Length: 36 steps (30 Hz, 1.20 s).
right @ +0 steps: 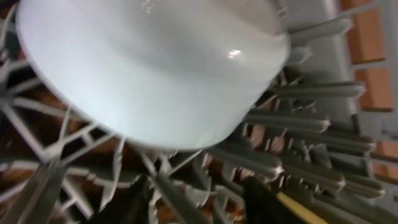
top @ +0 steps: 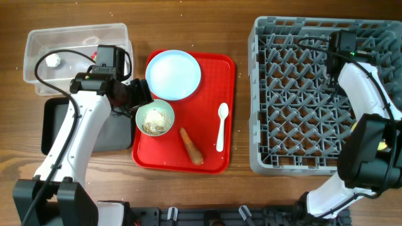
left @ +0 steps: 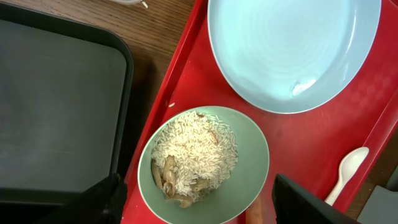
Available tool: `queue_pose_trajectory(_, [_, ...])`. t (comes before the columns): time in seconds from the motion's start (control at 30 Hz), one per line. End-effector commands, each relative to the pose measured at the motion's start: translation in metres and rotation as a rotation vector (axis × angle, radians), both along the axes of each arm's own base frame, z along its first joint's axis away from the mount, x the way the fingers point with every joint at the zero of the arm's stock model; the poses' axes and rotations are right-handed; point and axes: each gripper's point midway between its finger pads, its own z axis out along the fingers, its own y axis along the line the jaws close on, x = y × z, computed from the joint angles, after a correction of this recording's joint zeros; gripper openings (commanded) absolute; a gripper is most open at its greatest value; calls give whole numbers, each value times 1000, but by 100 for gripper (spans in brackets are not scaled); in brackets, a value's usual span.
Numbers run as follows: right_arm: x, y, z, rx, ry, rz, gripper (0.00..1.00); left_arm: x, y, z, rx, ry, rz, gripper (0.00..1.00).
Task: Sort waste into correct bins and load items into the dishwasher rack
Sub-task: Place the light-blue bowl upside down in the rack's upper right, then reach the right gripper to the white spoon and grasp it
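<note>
A green bowl of rice and scraps sits on the red tray, and it also shows in the left wrist view. My left gripper is open at the bowl's left side, with its fingers above the bowl's rim. A light blue plate, a white spoon and an orange-brown food stick lie on the tray. My right gripper is open over the grey dishwasher rack, just beside a pale bowl resting among the tines.
A clear bin holding a crumpled white scrap stands at the back left. A black bin lies left of the tray, under my left arm. The rack's upright tines surround my right fingers.
</note>
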Motion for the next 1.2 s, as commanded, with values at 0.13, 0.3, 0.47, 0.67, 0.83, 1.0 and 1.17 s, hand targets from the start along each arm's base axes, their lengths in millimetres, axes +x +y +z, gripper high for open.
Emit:
queue_pose_trajectory(0.13, [31, 69, 81, 326, -323, 290, 90, 0, -2, 7, -4, -22, -15, 87])
queue_pose_trajectory(0.3, [29, 156, 144, 673, -533, 581, 89, 0, -2, 7, -3, -20, -15, 89])
queue_pose_trajectory(0.47, [6, 230, 146, 801, -453, 684, 89, -4, -1, 6, -1, -5, -15, 89])
queue_pose_trajectory(0.67, [-25, 291, 109, 743, -253, 648, 89, -9, 2, 4, 1, 20, -6, 93])
queue_pose_trajectory(0.83, [-53, 360, 88, 818, -130, 737, 100, -15, 25, 2, -7, 59, 109, 97])
queue_pose_trajectory(1.0, [-62, 402, 66, 872, -90, 680, 95, -27, 62, -1, -19, 117, 252, 100])
queue_pose_trajectory(1.17, [-65, 390, 19, 770, -3, 453, 91, -33, 74, -2, -22, 137, 293, 100])
